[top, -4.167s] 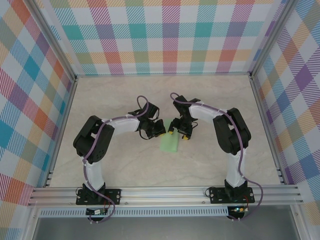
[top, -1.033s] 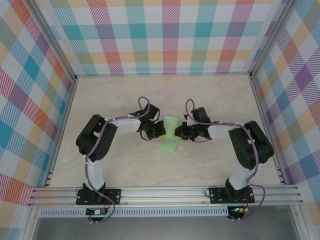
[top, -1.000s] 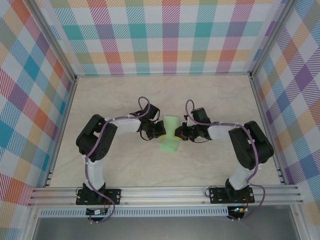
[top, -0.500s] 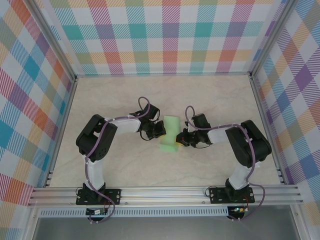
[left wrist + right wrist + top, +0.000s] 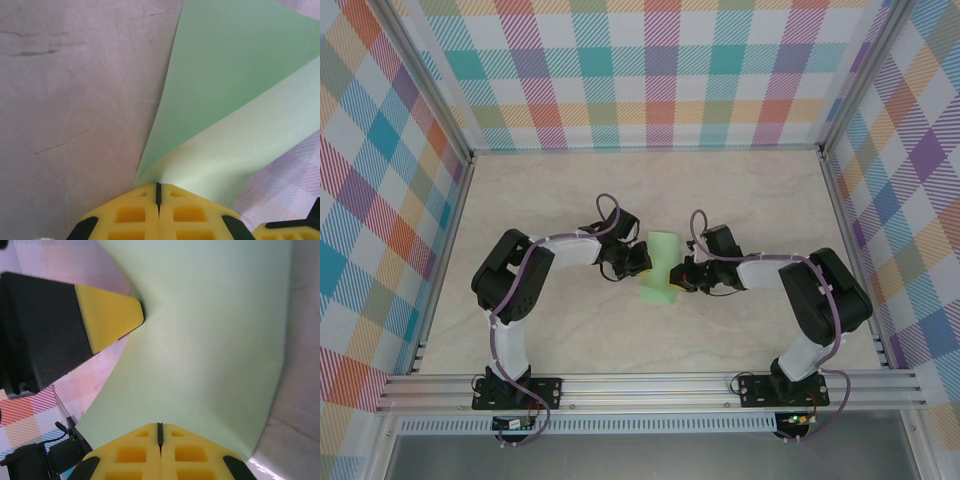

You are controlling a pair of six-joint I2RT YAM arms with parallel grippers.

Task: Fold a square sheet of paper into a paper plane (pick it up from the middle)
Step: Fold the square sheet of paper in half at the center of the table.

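The square sheet of paper [image 5: 658, 266], pale mint green, hangs above the table between the two grippers and bows into a curve. My left gripper [image 5: 639, 262] is shut on its left edge. In the left wrist view the paper [image 5: 225, 100] fans out from the closed seam of the yellow fingers [image 5: 125, 215]. My right gripper [image 5: 683, 278] is shut on the opposite edge. In the right wrist view the sheet [image 5: 200, 340] spreads away from the closed left-hand gripper tip [image 5: 107, 315] down to my right gripper [image 5: 160, 428].
The pale marble table top [image 5: 570, 190] spreads round the arms. Plaid walls [image 5: 660, 70] enclose the back and sides, and an aluminium rail [image 5: 650, 385] runs along the near edge by the arm bases.
The right gripper has shifted a little nearer and to the left, and the sheet bows more between the grippers. The left arm has stayed put.
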